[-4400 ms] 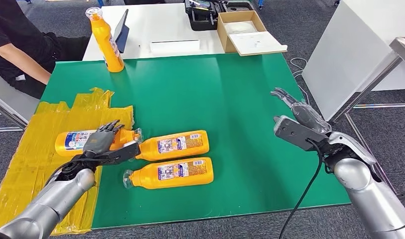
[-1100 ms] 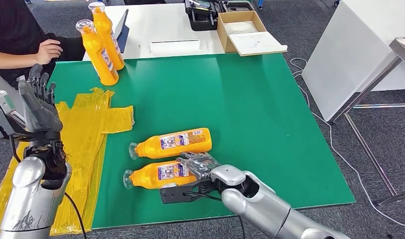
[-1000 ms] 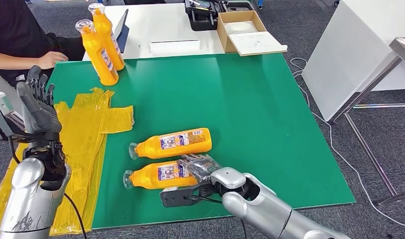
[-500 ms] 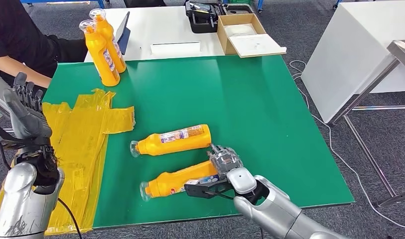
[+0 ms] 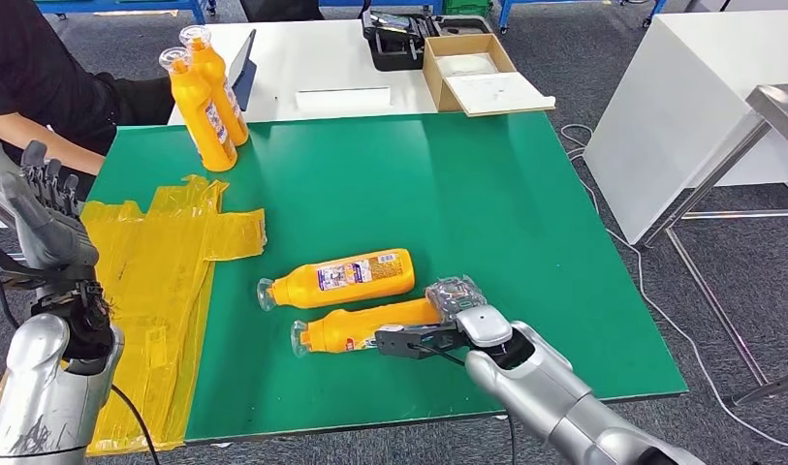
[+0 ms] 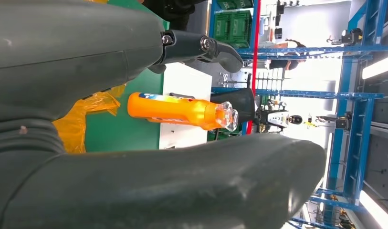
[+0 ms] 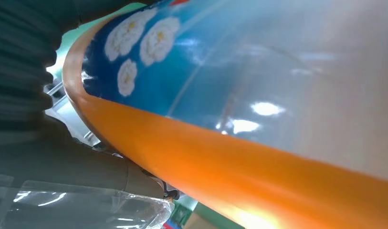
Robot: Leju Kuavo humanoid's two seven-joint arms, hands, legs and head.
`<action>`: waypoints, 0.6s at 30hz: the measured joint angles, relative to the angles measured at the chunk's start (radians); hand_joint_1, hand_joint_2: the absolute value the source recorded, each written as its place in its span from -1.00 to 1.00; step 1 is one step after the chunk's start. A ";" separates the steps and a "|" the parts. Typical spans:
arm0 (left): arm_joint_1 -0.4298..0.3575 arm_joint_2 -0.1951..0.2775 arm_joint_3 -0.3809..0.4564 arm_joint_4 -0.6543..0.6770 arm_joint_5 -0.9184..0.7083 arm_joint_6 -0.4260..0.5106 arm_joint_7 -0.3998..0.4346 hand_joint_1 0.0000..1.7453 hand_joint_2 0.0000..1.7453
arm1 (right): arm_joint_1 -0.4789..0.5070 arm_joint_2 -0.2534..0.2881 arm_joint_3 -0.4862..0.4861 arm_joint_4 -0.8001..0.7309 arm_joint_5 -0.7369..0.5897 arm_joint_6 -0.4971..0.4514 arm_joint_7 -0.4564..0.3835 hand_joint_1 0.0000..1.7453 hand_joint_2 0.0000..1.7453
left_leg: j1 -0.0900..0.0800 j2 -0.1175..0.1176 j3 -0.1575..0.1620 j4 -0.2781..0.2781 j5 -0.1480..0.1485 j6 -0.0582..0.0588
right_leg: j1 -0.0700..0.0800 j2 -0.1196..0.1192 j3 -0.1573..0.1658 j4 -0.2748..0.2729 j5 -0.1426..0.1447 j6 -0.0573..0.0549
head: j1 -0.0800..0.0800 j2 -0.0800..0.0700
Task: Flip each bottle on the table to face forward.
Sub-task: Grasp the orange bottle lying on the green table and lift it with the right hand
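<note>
Right hand point(image 5: 455, 312) gripping base of near bottle point(image 5: 365, 327), now rolled off its label side and slewed on green bench point(image 5: 487, 203); flip under way. Far bottle point(image 5: 337, 279) unmoved. Left hand point(image 5: 43, 221) raised, open, empty

Colours: orange bottles on a green worktop.

Worktop point(image 5: 487, 203) plain green; crinkled sheet point(image 5: 157, 271) along its left side yellow. Lying bottles point(image 5: 341, 279) and point(image 5: 365, 325) orange with clear caps, labels white with small print; the near one's label, close up point(image 7: 258, 62), blue with white flowers. Standing bottles point(image 5: 204, 111) same orange. Hands point(image 5: 41, 228), point(image 5: 448, 320) dark grey; arms silver.
</note>
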 joint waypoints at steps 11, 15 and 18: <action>-0.010 0.000 0.000 0.008 0.000 -0.005 -0.002 -1.00 -1.00 | -0.017 0.008 -0.029 0.028 -0.117 0.023 -0.039 1.00 1.00 | 0.001 0.002 0.001 0.000 -0.001 -0.001 | 0.000 0.000 0.000 0.000 0.001 0.002 | 0.000 0.000; -0.011 0.000 0.001 0.012 -0.001 -0.014 -0.002 -1.00 -1.00 | -0.011 -0.008 -0.068 -0.024 -0.314 0.083 -0.049 1.00 1.00 | 0.000 0.001 0.000 0.000 -0.001 -0.001 | 0.000 0.000 0.000 0.000 0.002 0.002 | 0.000 0.000; -0.009 0.003 0.006 0.013 -0.001 -0.019 -0.002 -1.00 -1.00 | 0.029 -0.038 -0.115 -0.133 -0.486 0.129 -0.046 1.00 1.00 | 0.000 0.001 -0.005 0.001 0.000 0.000 | 0.000 0.000 0.004 0.000 0.003 0.004 | 0.000 0.000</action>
